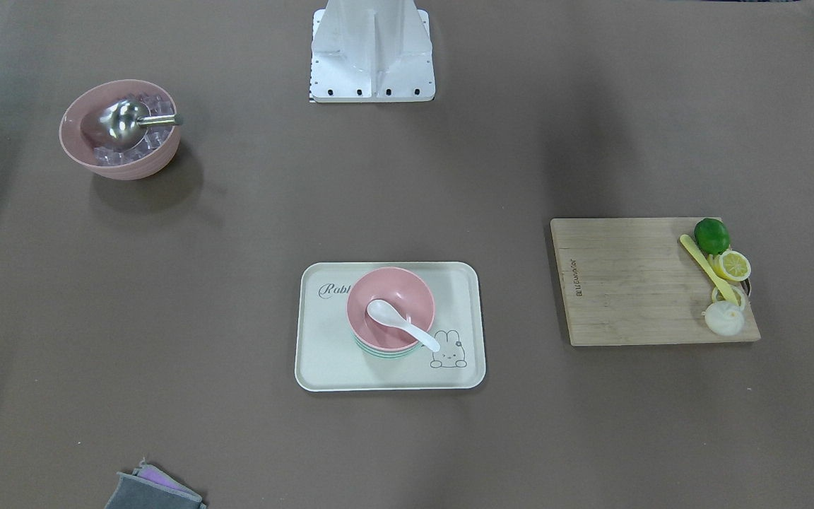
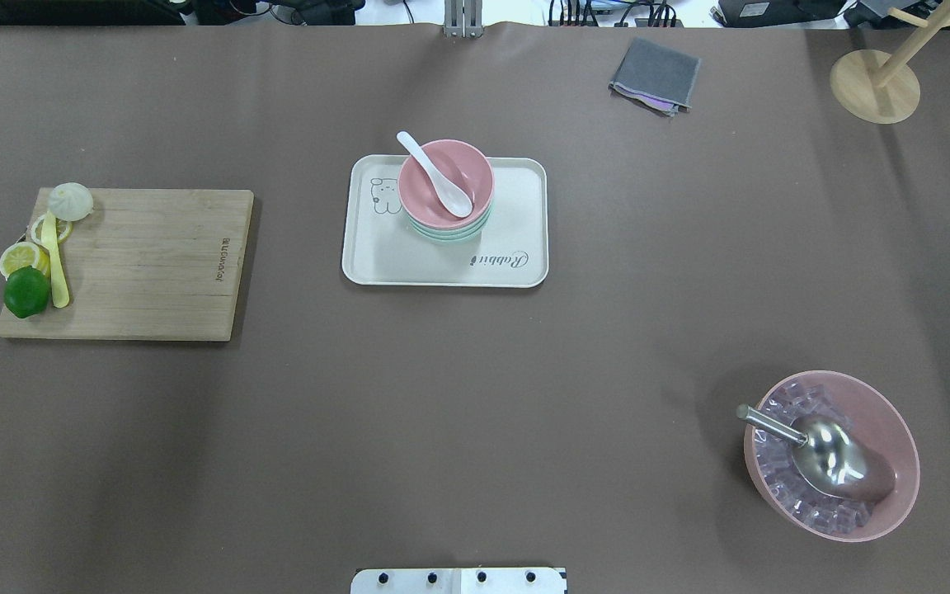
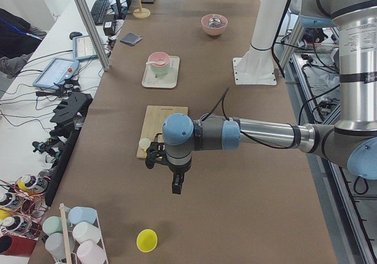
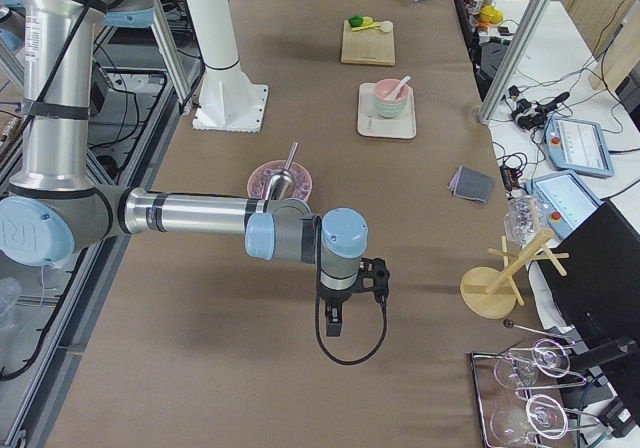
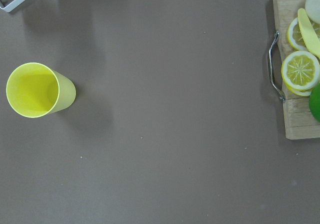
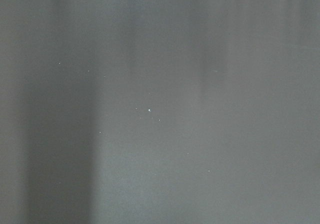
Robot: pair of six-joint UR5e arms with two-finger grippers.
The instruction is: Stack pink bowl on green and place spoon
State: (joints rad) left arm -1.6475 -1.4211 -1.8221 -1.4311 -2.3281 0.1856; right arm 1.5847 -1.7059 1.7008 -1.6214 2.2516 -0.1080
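The pink bowl (image 1: 407, 290) sits stacked on the green bowl (image 1: 379, 353), on a cream rabbit tray (image 1: 322, 353) at the table's middle. A white spoon (image 1: 401, 323) lies in the pink bowl with its handle over the rim. The overhead view shows the same stack (image 2: 467, 165) and spoon (image 2: 434, 173). My left gripper (image 3: 177, 184) hangs over bare table beyond the cutting board, far from the tray. My right gripper (image 4: 335, 318) hangs over bare table past the ice bowl. Both show only in side views, so I cannot tell whether they are open or shut.
A large pink bowl of ice cubes with a metal scoop (image 2: 830, 454) stands on my right. A wooden cutting board (image 2: 145, 264) with a lime, lemon slices, a yellow knife and a bun lies on my left. A yellow cup (image 5: 37, 90), grey cloth (image 2: 655, 74) and wooden stand (image 2: 875, 82) sit further out.
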